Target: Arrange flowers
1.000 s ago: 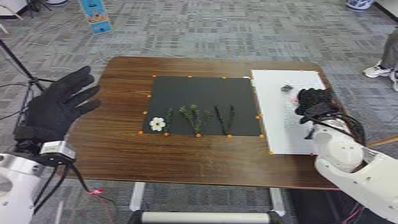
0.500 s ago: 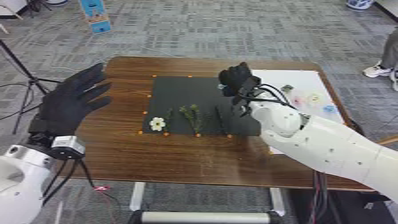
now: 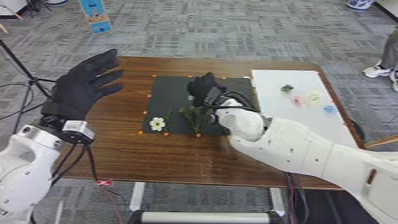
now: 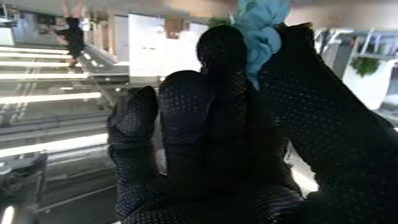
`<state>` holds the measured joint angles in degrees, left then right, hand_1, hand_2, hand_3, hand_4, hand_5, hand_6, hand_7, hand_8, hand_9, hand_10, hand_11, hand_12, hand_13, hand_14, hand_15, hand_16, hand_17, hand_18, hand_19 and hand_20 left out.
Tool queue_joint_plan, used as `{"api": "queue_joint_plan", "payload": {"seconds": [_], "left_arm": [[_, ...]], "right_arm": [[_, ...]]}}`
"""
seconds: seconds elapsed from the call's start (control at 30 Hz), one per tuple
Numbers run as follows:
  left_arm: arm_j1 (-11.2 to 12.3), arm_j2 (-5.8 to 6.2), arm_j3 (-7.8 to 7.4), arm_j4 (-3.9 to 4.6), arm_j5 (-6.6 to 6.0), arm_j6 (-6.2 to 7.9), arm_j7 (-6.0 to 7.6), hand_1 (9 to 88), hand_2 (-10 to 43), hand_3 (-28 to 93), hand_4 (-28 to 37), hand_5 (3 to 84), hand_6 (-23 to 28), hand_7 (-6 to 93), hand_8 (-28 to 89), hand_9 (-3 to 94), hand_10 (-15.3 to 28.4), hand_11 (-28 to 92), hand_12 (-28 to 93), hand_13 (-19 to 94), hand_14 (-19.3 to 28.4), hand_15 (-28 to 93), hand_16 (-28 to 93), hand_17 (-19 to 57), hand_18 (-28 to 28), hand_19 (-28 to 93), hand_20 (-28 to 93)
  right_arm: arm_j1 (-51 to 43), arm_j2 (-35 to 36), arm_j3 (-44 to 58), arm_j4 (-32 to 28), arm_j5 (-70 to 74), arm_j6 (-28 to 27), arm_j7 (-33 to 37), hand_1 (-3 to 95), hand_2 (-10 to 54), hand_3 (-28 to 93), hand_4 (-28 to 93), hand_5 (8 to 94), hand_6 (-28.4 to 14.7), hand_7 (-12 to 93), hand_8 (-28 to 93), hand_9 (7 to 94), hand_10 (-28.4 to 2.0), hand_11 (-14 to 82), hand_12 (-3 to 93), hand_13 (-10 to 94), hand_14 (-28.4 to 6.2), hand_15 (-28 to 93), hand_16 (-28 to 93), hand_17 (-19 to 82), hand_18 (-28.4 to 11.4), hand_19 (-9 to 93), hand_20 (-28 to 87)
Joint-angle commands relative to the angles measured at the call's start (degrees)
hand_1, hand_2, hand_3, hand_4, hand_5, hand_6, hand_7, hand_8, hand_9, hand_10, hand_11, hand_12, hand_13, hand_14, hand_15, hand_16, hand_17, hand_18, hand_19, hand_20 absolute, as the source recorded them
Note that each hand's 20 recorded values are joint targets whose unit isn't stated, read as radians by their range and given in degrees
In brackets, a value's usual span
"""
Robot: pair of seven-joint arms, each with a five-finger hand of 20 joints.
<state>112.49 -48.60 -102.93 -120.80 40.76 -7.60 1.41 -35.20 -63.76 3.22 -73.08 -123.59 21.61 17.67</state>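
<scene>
My right hand [image 3: 203, 89] is over the upper middle of the black sheet [image 3: 169, 90]. In the right wrist view, the right hand [image 4: 209, 135] pinches a light blue flower [image 4: 259, 37] between thumb and fingers. A white flower [image 3: 157, 123] lies near the sheet's lower left corner, beside a thin green stem [image 3: 168, 120]. Leafy green sprigs [image 3: 191, 117] lie to its right, partly covered by my right hand and wrist. My left hand [image 3: 83, 89] is raised at the table's left edge, open, with straight fingers.
On the white sheet [image 3: 293, 122] at the right lie a dark green piece [image 3: 287, 88], a pink flower [image 3: 298, 100], a pale yellow flower [image 3: 313, 98] and a blue flower [image 3: 330, 108]. The right forearm crosses the brown table [image 3: 178, 160] and the white sheet's lower part.
From the white sheet, my right hand has moved left over the black sheet, uncovering the coloured flowers. The left hand has shifted slightly up and to the right.
</scene>
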Motion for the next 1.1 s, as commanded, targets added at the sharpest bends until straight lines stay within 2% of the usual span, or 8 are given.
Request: {"api": "queue_joint_plan", "payload": {"seconds": [0.03,0.27,0.4,0.6,0.7,0.93,1.0,1.1], "left_arm": [[-2.16,0.46,1.62,0.38,-0.17,-0.91,0.35,20.9,-7.7,67,-28.3,23.8,2.5,17.0,-9,19.8,9.9,16,15,17,12.8,15,4,-12.9,22.4,39,7],[-3.36,0.54,2.94,0.69,-0.13,-0.82,0.78,20.8,-7.6,67,-28.3,23.8,2.4,17.0,-9,19.8,9.9,16,15,17,12.8,15,4,-13.0,22.4,39,7],[-2.66,0.67,2.39,0.3,-0.1,-0.53,1.05,20.8,-7.5,67,-28.3,23.8,2.5,17.0,-9,19.8,10.0,16,15,17,12.8,15,4,-13.0,22.5,39,7],[-4.17,0.99,3.48,0.5,0.07,-0.55,1.73,20.9,-7.4,67,-28.3,23.9,2.5,17.1,-9,19.8,9.9,16,15,17,12.8,15,4,-13.0,22.4,39,7],[-5.44,1.11,4.51,0.71,0.1,-0.39,2.23,20.9,-7.4,67,-28.3,23.9,2.5,17.1,-9,19.8,9.9,16,15,17,12.8,15,4,-13.1,22.5,39,7],[-9.28,0.95,7.76,1.9,0.2,-1.27,2.58,20.8,-7.4,67,-28.3,23.9,2.5,17.1,-9,19.8,9.9,16,15,17,12.8,15,4,-13.1,22.5,39,7],[-9.21,0.96,7.82,1.76,0.28,-1.1,2.83,20.7,-7.4,67,-28.3,24.0,2.5,17.0,-9,19.8,10.0,16,15,18,12.8,15,4,-13.0,22.5,39,7],[-9.95,0.95,8.42,2.13,0.27,-1.48,2.8,20.8,-7.3,67,-28.3,24.0,2.5,17.1,-9,19.8,9.9,16,15,18,12.8,15,4,-13.0,22.5,39,7]], "right_arm": [[2.17,-3.36,-2.54,-0.03,-0.69,2.34,2.86,49.8,-9.5,82,-28,69.1,4.1,51,-1,75.7,-5.3,32.0,54.5,59,-6.5,71,47,26,-19.7,80,58],[4.29,-5.54,-3.96,1.22,-1.17,3.98,4.06,49.7,-9.5,82,-28,69.3,4.2,51,-1,75.9,-5.3,32.4,53.9,59,-6.5,71,46,26,-19.8,81,58],[5.97,-6.1,-4.15,1.14,-1.52,4.99,3.73,49.7,-9.5,82,-28,69.4,4.2,51,-2,75.9,-5.3,32.5,54.2,60,-6.4,71,46,26,-19.8,81,58],[7.65,-9.55,-5.67,5.38,-0.49,5.89,3.04,49.9,-9.5,82,-28,69.4,4.2,51,-2,76.0,-5.4,32.3,54.1,60,-6.5,71,47,26,-19.8,81,58],[8.82,-11.59,-7.59,8.41,-0.32,6.2,2.7,50.0,-9.5,82,-28,69.7,4.0,51,-3,76.1,-5.3,32.0,53.8,60,-6.5,71,46,26,-19.8,81,58],[8.83,-13.95,-8.26,14.01,-0.13,5.46,1.8,50.5,-9.5,81,-28,70.4,4.2,51,-4,76.6,-5.3,31.6,53.0,60,-6.3,71,46,27,-19.7,81,58],[9.17,-14.6,-9.08,15.33,-0.22,5.89,1.61,50.6,-9.5,81,-28,70.5,4.3,51,-4,76.7,-5.3,31.4,53.1,60,-6.3,71,46,27,-19.6,81,58],[9.11,-14.92,-9.41,16.07,-0.38,5.58,1.87,50.7,-9.5,80,-28,70.7,4.3,50,-5,76.9,-5.4,30.8,52.6,60,-6.1,71,46,27,-19.6,81,58]]}}
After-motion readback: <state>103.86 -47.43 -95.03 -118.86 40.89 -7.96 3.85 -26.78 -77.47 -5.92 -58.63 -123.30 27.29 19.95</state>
